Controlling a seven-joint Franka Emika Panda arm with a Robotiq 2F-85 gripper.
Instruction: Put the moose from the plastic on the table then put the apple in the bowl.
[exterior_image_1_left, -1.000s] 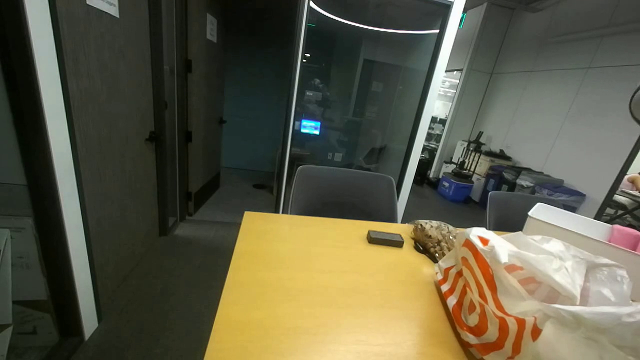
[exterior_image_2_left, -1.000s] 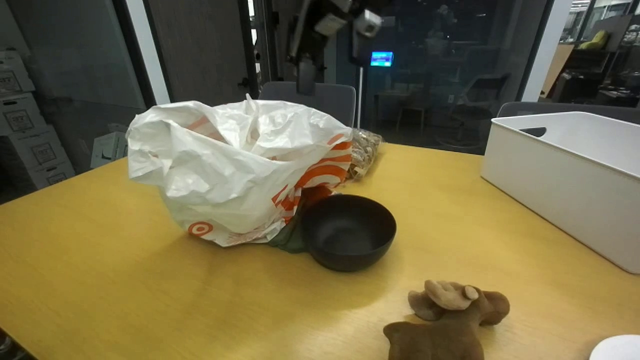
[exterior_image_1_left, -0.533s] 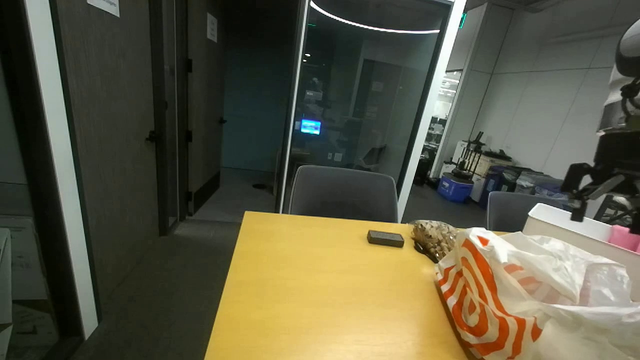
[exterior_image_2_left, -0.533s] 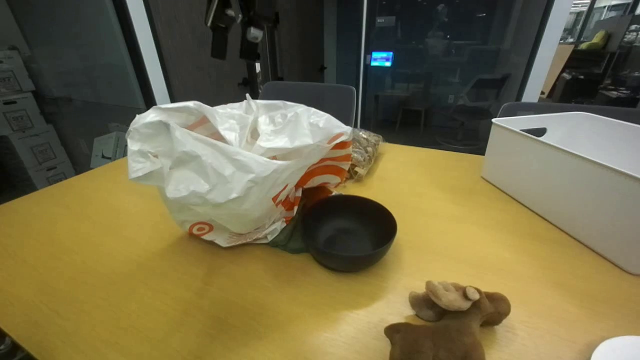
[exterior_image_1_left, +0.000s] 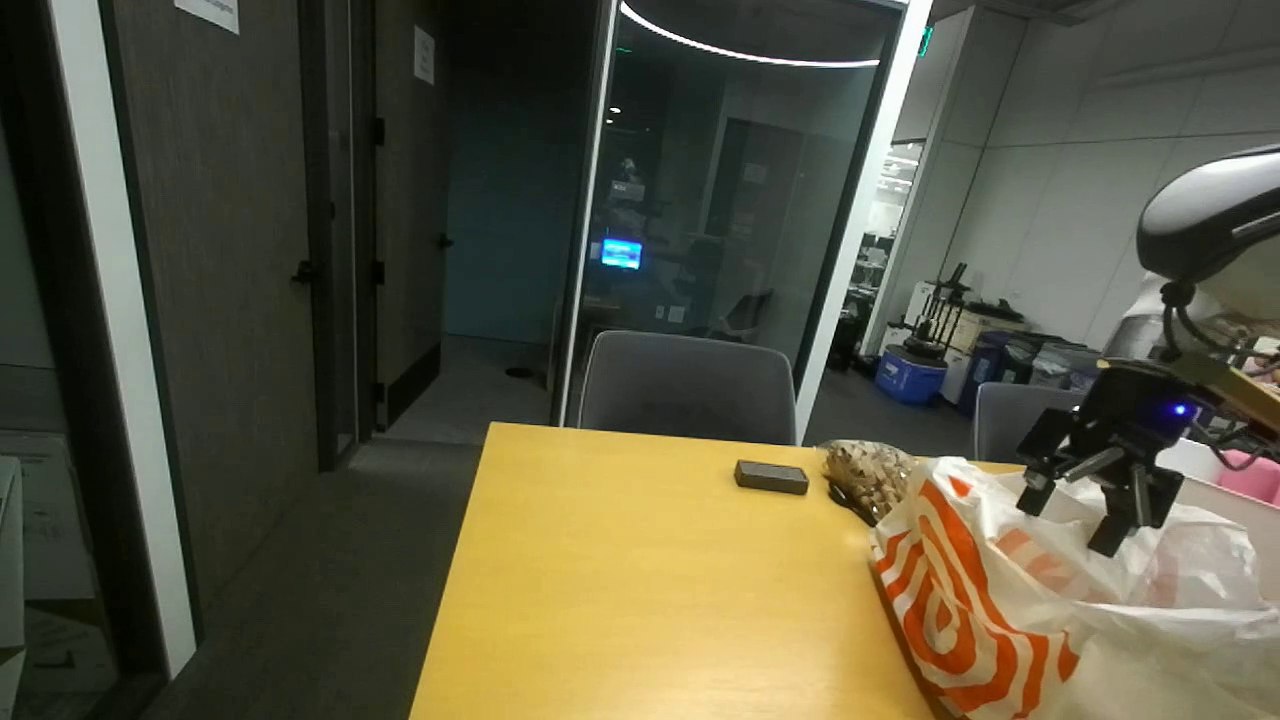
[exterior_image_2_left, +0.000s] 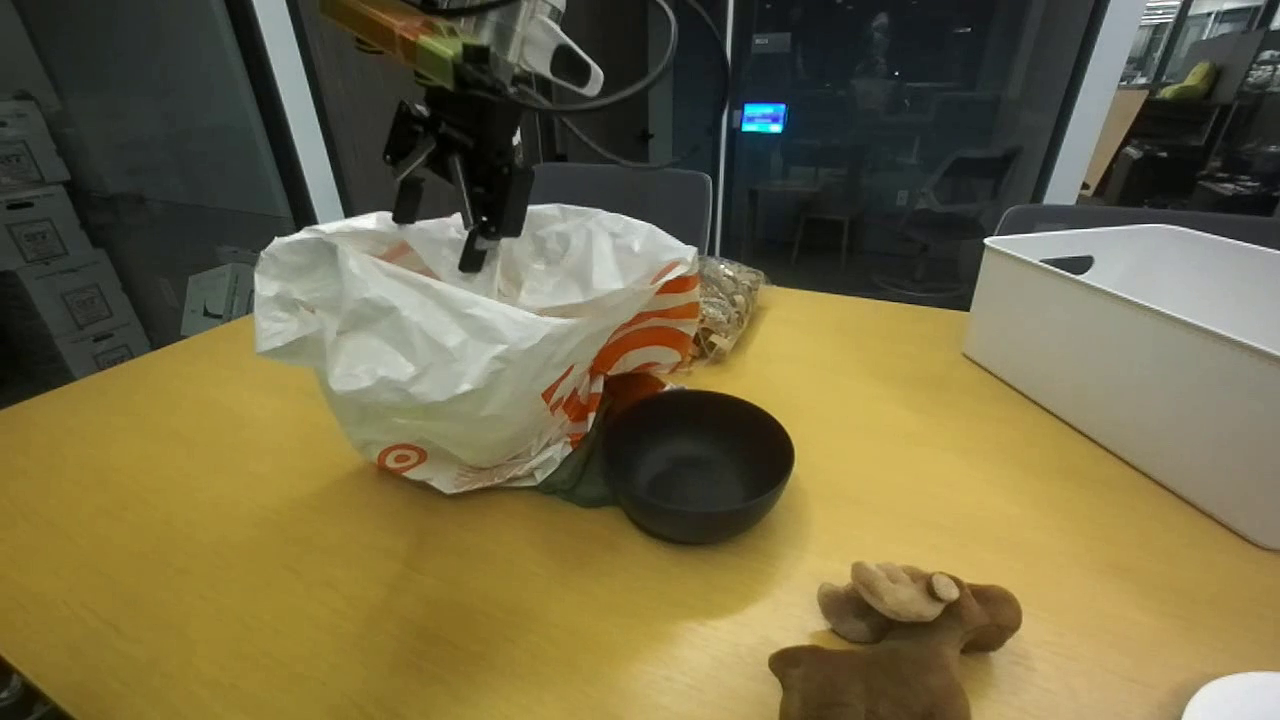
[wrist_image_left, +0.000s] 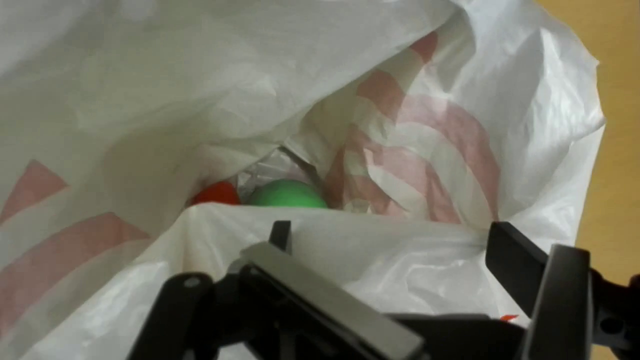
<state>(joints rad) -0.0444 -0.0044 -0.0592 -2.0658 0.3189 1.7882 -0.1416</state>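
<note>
The brown toy moose (exterior_image_2_left: 895, 675) is on the light-wood table (exterior_image_2_left: 480, 620), partly cut off by the lower edge of an exterior view. The white-and-orange plastic bag (exterior_image_2_left: 420, 350) stands open; it also shows in an exterior view (exterior_image_1_left: 960, 590) and the wrist view (wrist_image_left: 425, 270). My gripper (exterior_image_2_left: 439, 235) is open and empty over the bag's mouth, in both exterior views (exterior_image_1_left: 1069, 520) and the wrist view (wrist_image_left: 390, 237). Inside the bag are a green round thing (wrist_image_left: 287, 194) and a red thing (wrist_image_left: 220, 194), both partly hidden; I cannot tell which is the apple. The black bowl (exterior_image_2_left: 700, 470) looks empty.
A white bin (exterior_image_2_left: 1120, 390) stands at the table's right, with a pink thing (exterior_image_1_left: 1250, 475) in it. A clear pack of brown pieces (exterior_image_2_left: 730, 300) lies behind the bag. A dark block (exterior_image_1_left: 771, 477) and the edge of a white round thing (exterior_image_2_left: 1240, 697) are on the table.
My gripper has come in above the bag and moved down to its mouth. It stays open. The bag's upper rim has shifted a little. The moose and bowl stay where they were.
</note>
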